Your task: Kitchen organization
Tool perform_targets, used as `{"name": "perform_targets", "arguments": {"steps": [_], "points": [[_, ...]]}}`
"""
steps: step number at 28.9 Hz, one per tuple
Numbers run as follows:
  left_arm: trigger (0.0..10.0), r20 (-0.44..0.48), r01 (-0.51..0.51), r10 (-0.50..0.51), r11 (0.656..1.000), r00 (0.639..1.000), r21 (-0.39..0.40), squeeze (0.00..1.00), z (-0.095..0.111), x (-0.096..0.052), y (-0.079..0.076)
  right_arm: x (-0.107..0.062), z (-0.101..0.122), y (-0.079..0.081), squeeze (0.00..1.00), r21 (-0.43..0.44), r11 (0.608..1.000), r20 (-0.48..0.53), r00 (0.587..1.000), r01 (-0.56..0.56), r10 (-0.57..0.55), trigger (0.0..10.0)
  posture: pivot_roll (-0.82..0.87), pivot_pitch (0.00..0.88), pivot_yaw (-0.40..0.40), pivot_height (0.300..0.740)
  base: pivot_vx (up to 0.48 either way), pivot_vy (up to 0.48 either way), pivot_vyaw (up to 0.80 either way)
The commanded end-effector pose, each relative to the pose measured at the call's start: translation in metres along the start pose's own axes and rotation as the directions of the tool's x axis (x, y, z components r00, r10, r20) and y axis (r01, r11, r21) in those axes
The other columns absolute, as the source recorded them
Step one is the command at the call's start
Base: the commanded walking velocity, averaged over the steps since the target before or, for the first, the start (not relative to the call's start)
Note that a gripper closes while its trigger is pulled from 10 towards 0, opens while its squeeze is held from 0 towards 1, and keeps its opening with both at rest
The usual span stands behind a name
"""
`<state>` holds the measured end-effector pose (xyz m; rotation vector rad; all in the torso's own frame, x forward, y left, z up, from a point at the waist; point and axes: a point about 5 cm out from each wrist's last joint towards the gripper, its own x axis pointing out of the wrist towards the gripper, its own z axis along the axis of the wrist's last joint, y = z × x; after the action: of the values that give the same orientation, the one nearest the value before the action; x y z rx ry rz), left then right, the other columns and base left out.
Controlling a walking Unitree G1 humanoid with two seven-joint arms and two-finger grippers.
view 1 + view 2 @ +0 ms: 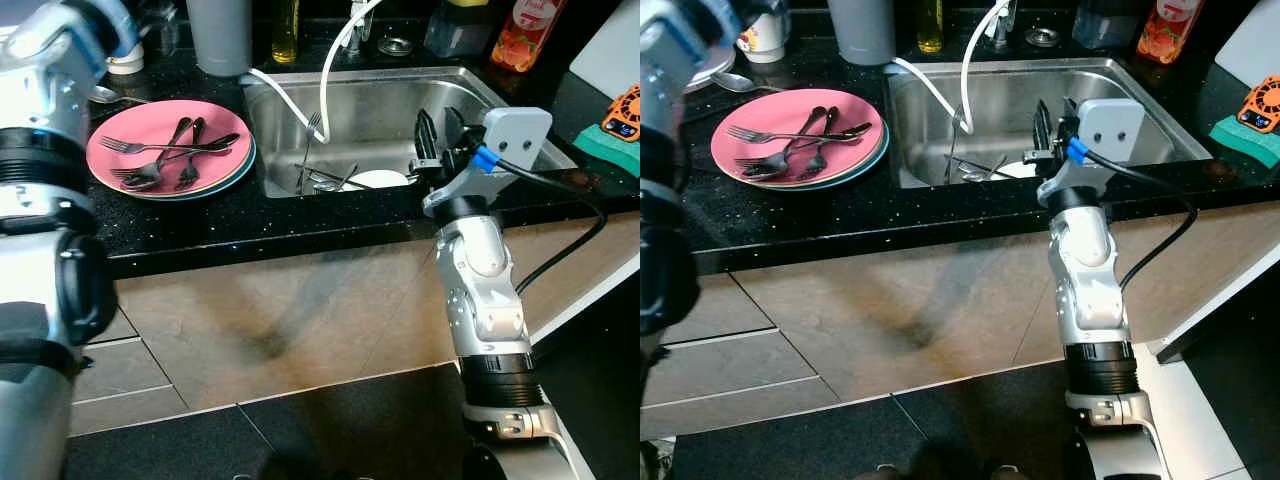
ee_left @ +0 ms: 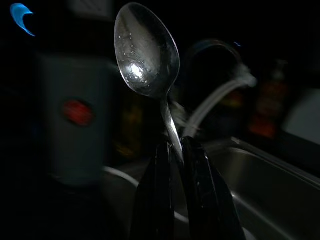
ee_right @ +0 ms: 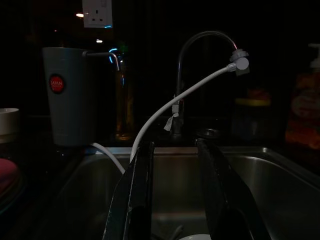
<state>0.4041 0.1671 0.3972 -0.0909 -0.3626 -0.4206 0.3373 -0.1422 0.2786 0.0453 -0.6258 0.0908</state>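
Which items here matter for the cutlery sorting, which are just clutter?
In play: spoon in left claw; pink plate with forks; sink cutlery; right claw.
Clutter: grey cup, red bottle, green sponge.

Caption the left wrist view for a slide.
Left gripper clamps the handle of a shiny metal spoon, bowl up, before a dim steel sink.

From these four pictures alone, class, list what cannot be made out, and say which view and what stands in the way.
1. Left gripper, left wrist view: darkness hides the fingers' lower part; they pinch a spoon.
2. Sink contents, eye views: cutlery tangled, count unclear; the white dish is partly hidden behind the sink's front wall.
3. Grey tumbler, right wrist view: label too small to read fully.
4. Orange bottle, left eye view: cut off by the top edge.
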Motion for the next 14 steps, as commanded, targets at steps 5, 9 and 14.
{"name": "perform_targets", "arguments": {"steps": [5,9,14], "points": [[10.0,-0.111,0.072,-0.067,0.997,0.992,0.042,0.00,-0.053,0.019,-0.051,-0.002,0.000,-0.004,0.00,-0.005,1.000,0.002,1.000,0.022,-0.022,10.0,0.15,0.115,-0.004,0.740,0.000,0.000,0.00],[10.0,-0.196,0.116,-0.088,0.984,0.977,0.136,0.00,-0.090,0.021,-0.081,-0.004,0.003,-0.007,0.00,-0.014,0.999,0.011,0.999,0.034,-0.034,10.0,0.14,0.114,0.007,0.740,0.000,0.000,0.00],[10.0,-0.297,0.171,-0.101,0.961,0.949,0.217,0.00,-0.116,0.017,-0.093,-0.006,0.002,-0.008,0.00,-0.020,0.999,0.006,0.999,0.039,-0.039,10.0,0.15,0.116,0.014,0.740,0.000,0.000,0.00]]}}
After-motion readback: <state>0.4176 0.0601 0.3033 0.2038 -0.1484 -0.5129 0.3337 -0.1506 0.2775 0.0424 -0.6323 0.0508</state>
